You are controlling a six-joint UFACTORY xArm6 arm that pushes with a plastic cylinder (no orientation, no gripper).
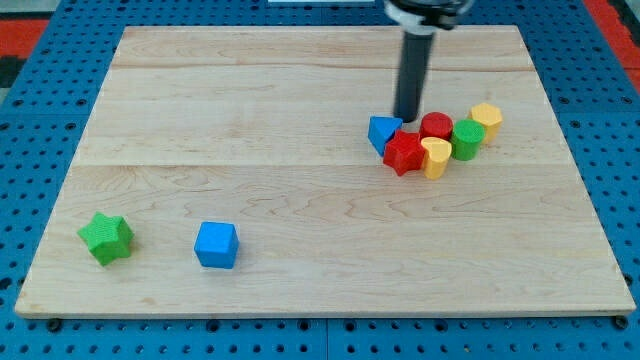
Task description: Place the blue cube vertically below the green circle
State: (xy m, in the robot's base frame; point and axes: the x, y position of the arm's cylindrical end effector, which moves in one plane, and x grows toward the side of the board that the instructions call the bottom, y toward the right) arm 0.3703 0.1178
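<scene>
The blue cube [216, 245] lies near the view's bottom left of the wooden board [300, 180]. The green circle, a short green cylinder [467, 139], stands in a cluster at the view's right. My tip [406, 119] is at the top of that cluster, just above the red star [404, 152] and between the blue triangle [382, 132] and the red cylinder [436, 126]. The tip is far to the right of and above the blue cube.
A yellow heart-shaped block [435, 157] and a yellow block [486, 118] flank the green cylinder. A green star [106, 237] lies at the view's far bottom left, left of the blue cube. The board lies on a blue pegboard [40, 150].
</scene>
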